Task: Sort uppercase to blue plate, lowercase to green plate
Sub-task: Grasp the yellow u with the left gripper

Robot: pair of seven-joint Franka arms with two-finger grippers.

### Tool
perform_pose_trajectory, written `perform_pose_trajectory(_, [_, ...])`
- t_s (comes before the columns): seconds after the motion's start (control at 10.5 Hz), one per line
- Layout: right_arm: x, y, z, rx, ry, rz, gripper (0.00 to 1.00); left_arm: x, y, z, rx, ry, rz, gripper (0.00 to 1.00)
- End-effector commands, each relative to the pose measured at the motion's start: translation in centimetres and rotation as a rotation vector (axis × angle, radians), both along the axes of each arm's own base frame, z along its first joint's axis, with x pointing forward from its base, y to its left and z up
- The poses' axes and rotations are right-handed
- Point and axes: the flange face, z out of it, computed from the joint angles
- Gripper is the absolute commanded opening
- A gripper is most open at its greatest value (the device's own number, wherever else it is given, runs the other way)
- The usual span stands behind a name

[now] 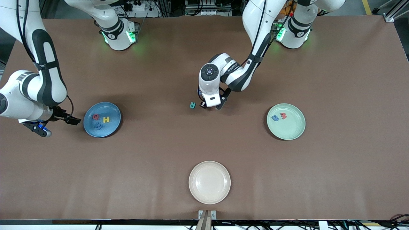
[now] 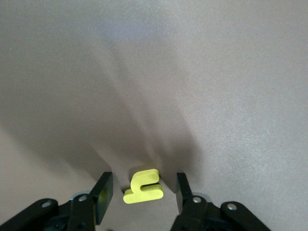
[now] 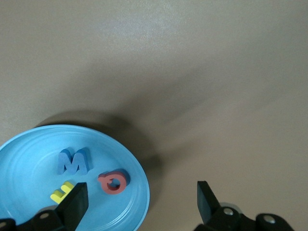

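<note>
1 small yellow h (image 2: 143,187) lies flat on the table between the spread fingers of the left gripper (image 2: 140,196), which has it bracketed but not pinched; both fingers (image 2: 102,194) stand apart from the foam. The letter's long axis appears to run roughly across the gap from finger to finger, so a straight close should catch it by its ends. In the front view the gripper hides this letter.

Just beside that gripper, toward the right arm's end of the table, sits the teal R (image 1: 192,105), untouched on the table. The left arm is by far the nearer to both.

The green plate (image 1: 293,133) holds a blue a (image 1: 275,118) and a red w (image 1: 283,115). The blue plate (image 1: 112,110) carries the red Q (image 1: 95,117), yellow H (image 1: 106,119) and blue M (image 1: 99,126). The right gripper (image 3: 139,204) waits beside it, empty, fingers spread.

The brown table (image 1: 335,179) is matte; a cream plate (image 1: 195,195) sits well apart, nearest the front camera.
</note>
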Motion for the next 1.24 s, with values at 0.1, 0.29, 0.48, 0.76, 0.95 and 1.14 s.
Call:
perform_pose_trajectory(0.1, [0.2,0.0,0.7,-0.001,-0.013,-0.009,1.0,-0.6,-0.5,-0.3,-0.005,0.008,0.024,0.35])
perform_pose_trajectory(0.29, [0.5,0.0,1.2,0.0,-0.02,-0.008,1.0,-0.6,-0.4,-0.4,-0.004,0.009,0.024,0.28])
perform_pose_trajectory(0.48, [0.6,-0.1,1.3,0.0,-0.021,-0.009,1.0,-0.7,-0.4,-0.4,-0.003,0.01,0.022,0.24])
perform_pose_trajectory(0.76, [0.8,-0.1,1.6,0.0,-0.028,-0.013,1.0,0.6,0.0,0.6,-0.011,-0.012,0.016,0.23])
perform_pose_trajectory(0.95, [1.2,0.5,1.8,-0.001,-0.039,-0.055,1.0,3.3,1.8,1.6,-0.02,-0.028,0.007,0.23])
perform_pose_trajectory(1.14, [1.9,3.0,1.8,0.038,-0.057,-0.088,1.0,6.1,4.4,2.9,-0.002,-0.049,-0.011,0.23])
